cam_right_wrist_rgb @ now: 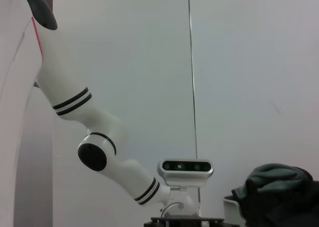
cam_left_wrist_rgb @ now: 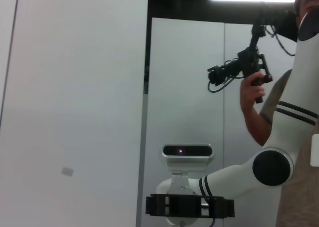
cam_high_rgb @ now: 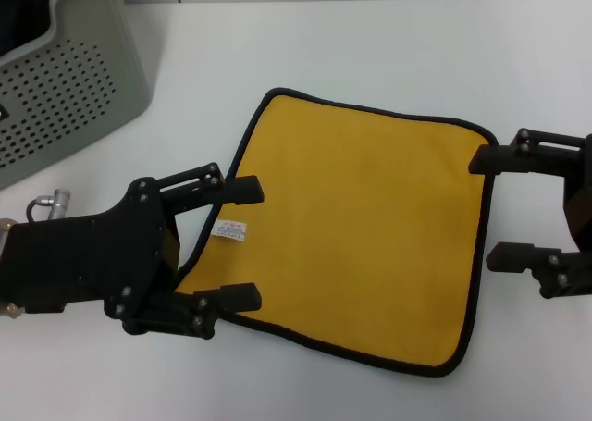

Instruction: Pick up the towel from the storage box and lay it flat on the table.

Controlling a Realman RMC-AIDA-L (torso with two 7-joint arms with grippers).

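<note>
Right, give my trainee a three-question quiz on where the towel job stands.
1. True or false: the towel lies spread on the table.
2. Which colour faces up: A green, B yellow, C white?
3. The left gripper and right gripper are both ____.

Key: 1 true. 2 B. 3 open, one at each side edge of the towel, with the storage box off to the left.

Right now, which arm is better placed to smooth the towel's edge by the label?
Left, probably. The left pincer, open, sits over the towel's flat near-left edge by the label; the right pincer is open at the flat far side.
</note>
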